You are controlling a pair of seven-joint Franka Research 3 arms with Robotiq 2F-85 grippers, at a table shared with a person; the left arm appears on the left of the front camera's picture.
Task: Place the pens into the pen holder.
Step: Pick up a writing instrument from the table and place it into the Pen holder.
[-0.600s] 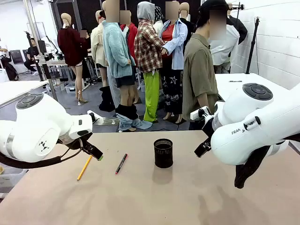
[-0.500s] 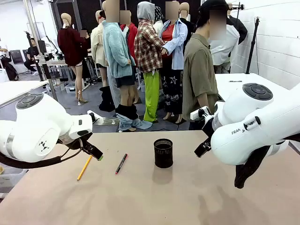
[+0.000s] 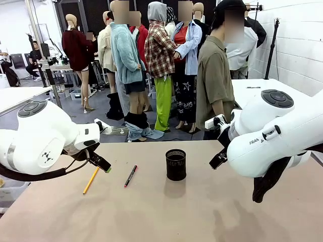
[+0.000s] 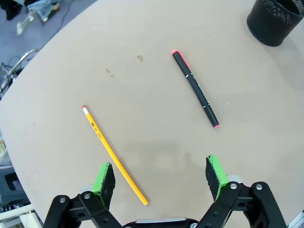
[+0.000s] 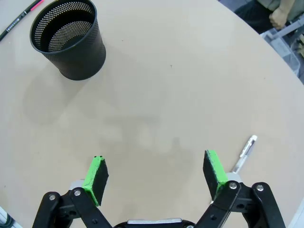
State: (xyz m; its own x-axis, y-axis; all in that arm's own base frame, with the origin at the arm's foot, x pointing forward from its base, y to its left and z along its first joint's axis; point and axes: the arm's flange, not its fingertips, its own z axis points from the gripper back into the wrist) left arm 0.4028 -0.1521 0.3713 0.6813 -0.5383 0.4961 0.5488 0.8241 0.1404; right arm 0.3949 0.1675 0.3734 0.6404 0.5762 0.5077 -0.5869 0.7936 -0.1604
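1. At the bottom of the left wrist view, the left gripper [image 4: 159, 166] hangs over the table [image 4: 142, 28] with its jaws wide and nothing in them
2. The yellow pencil [image 4: 114, 154] lies just ahead of it, its near tip between the green pads and closer to the left-hand one; its long axis slants from the eraser end at mid-left of the frame down to lower centre, so the wrist would probably need to roll to close squarely across it
3. The black pen with red ends [image 4: 195, 89] lies farther up, right of centre and also on a diagonal, and the pen holder [image 4: 278, 21], a black mesh cup, stands upright in the upper right corner
4. The right gripper [image 5: 153, 161] is equally wide and empty; the pale pen [image 5: 243, 154] lies at lower right of its view, just beside the right-hand pad
5. Judged from this, the left arm is nearer the pencil and black pen, and the right arm nearer the pale one
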